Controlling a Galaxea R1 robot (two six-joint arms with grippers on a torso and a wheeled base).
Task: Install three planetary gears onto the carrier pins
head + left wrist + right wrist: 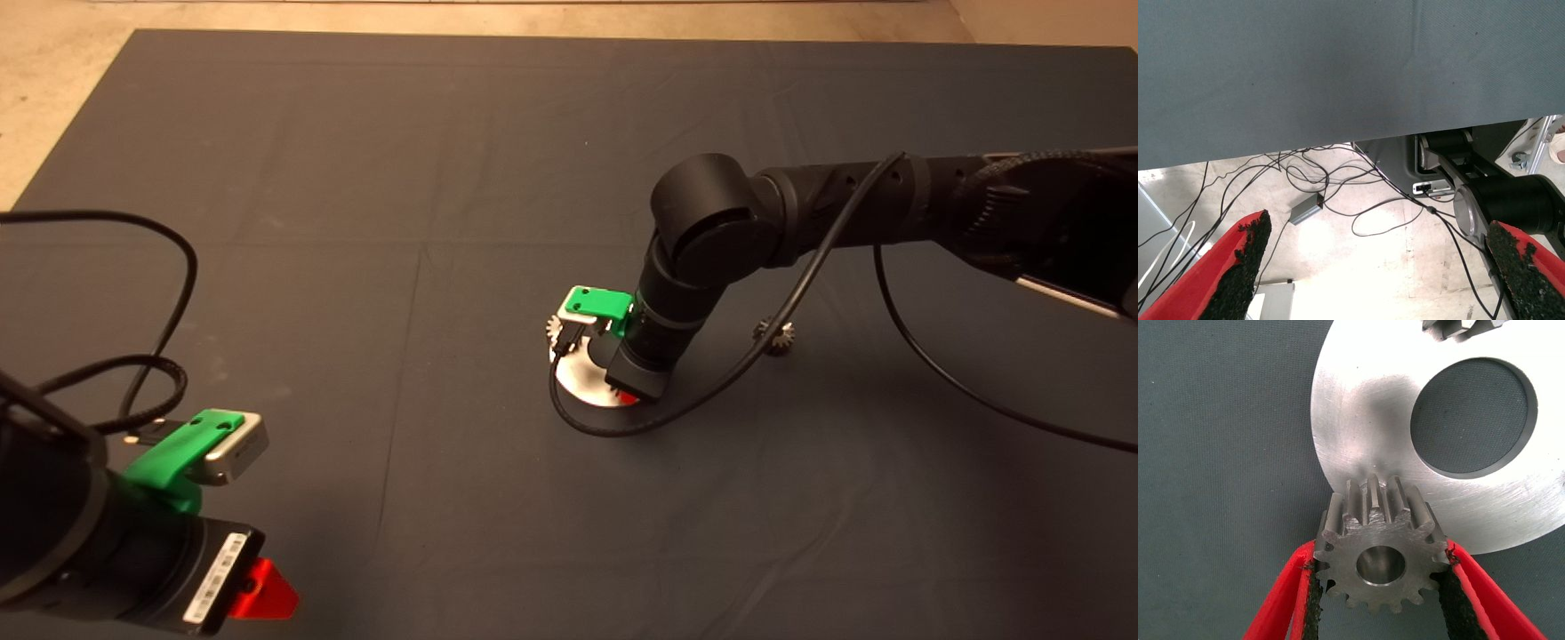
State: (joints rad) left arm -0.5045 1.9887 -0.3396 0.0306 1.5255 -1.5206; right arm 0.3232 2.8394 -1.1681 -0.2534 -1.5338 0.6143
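My right gripper (1381, 570) clamps a planetary gear (1379, 552) over the disc (1365, 420) rim at mid-frame; my left gripper (1378, 267), spread wide and empty, waits lower left.

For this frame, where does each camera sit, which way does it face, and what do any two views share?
Head view: above, looking down at the mat; right arm over the disc, left gripper parked at lower left, a loose gear nearby.
Left wrist view: faces the mat edge and the cabled floor beyond; own open fingers.
Right wrist view: close over the disc; right gripper holds a gear.
Head and right wrist views share the disc.
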